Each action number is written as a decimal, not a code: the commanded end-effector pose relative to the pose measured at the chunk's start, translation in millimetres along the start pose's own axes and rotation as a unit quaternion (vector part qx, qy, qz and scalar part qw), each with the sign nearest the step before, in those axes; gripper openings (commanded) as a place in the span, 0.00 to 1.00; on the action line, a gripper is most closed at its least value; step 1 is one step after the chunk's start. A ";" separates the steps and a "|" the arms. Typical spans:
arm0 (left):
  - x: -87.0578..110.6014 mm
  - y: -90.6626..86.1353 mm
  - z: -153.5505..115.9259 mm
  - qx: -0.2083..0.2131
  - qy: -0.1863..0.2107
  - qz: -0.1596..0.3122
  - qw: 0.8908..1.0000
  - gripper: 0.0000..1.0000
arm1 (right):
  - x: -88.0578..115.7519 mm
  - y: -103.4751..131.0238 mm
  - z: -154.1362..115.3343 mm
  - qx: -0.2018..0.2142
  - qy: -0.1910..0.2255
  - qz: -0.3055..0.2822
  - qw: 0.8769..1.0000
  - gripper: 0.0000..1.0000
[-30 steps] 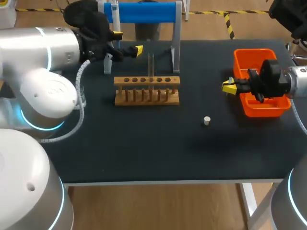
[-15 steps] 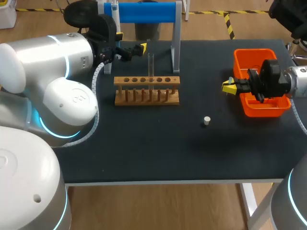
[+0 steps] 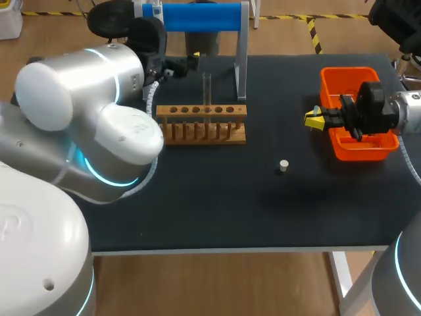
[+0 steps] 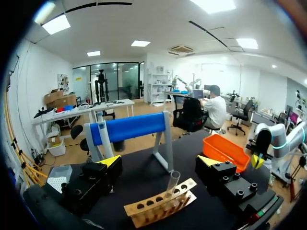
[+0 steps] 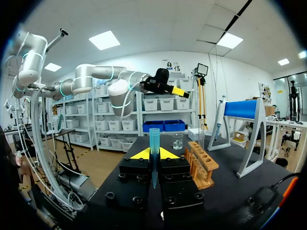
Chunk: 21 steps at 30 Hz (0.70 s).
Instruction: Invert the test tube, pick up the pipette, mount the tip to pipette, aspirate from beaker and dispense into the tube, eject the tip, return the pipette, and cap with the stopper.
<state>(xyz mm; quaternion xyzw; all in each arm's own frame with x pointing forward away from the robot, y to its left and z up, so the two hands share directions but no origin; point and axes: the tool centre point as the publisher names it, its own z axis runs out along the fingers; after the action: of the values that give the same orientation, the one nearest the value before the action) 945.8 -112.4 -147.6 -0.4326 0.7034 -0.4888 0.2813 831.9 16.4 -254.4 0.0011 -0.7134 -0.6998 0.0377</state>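
Head view: wooden rack [image 3: 201,139] holds one upright test tube [image 3: 206,89]; left claw [image 4: 159,161] spread wide, right claw [image 5: 153,153] grips blue tip [image 5: 154,136].

No text, label or number is legible on anything.

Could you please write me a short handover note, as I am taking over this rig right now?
Left hand: open, with the test tube just ahead of it and not gripped.
Right hand: shut on a blue pipette tip, at the orange bin.
Things: the tube stands upright in the wooden rack. The pipette hangs on the blue stand. The beaker stands past the rack. The stopper lies loose on the table.
Done: the tip is in hand. The open end of the tube is up.
Left: pick up the pipette, mount the tip, aspirate, dispense, eject, return, cap.
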 end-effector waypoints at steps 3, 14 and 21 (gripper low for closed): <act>-3.1 1.7 10.7 0.001 -0.119 -0.004 0.993 1.00 | 0.7 0.2 -0.2 0.001 0.000 0.000 1.000 0.00; -21.2 2.2 24.5 0.001 -0.122 -0.002 0.993 1.00 | 0.7 0.2 -0.2 0.001 0.000 0.000 1.000 0.00; -40.3 7.0 32.5 -0.007 -0.128 -0.007 0.992 1.00 | 0.7 0.2 -0.2 0.001 0.000 0.000 1.000 0.00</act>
<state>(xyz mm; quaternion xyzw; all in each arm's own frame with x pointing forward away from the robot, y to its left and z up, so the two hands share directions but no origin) 982.9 -90.0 -165.0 -0.4978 0.6621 -0.4273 0.3623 831.9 16.4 -254.4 0.0011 -0.7134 -0.6998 0.0377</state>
